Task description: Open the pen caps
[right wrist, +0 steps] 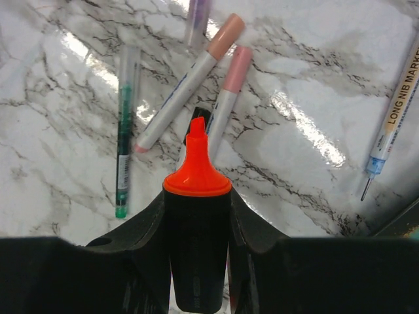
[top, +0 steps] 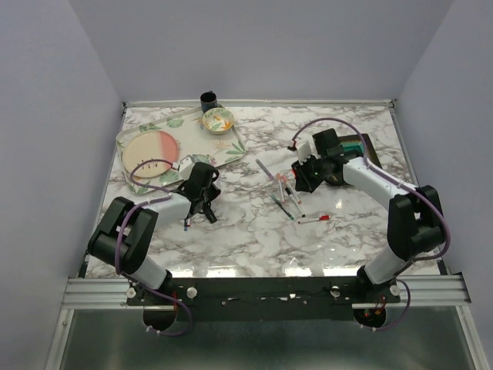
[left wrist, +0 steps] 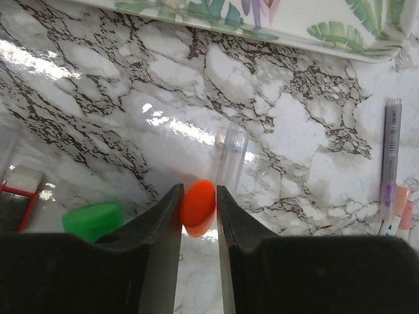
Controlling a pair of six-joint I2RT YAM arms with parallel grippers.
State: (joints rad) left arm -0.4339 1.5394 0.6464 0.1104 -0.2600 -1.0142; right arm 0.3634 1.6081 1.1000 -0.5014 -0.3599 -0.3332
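Observation:
An orange pen cap point(left wrist: 198, 207) sits between the fingers of my left gripper point(left wrist: 198, 196). It leans on the left finger, with a hairline gap at the right one, so the jaws stand slightly open around it. Beside it on the marble lies a green cap point(left wrist: 93, 220). My right gripper point(right wrist: 196, 196) is shut on a thick black highlighter point(right wrist: 196, 248) whose bare orange tip point(right wrist: 196, 163) points outward. Below it lie several thin pens, among them a green one point(right wrist: 124, 157) and two with orange point(right wrist: 190, 91) and pink point(right wrist: 229, 91) caps. From above, the left gripper point(top: 202, 206) is at centre left and the right gripper point(top: 304, 176) by the pen cluster point(top: 283, 193).
A leaf-print tray point(top: 231, 150) at the back left carries a pink plate point(top: 150, 154) and a small bowl point(top: 218, 119), with a black cup point(top: 209, 99) behind. A red-ended pen point(top: 313, 219) lies apart. A dark object point(top: 358, 146) sits behind the right arm.

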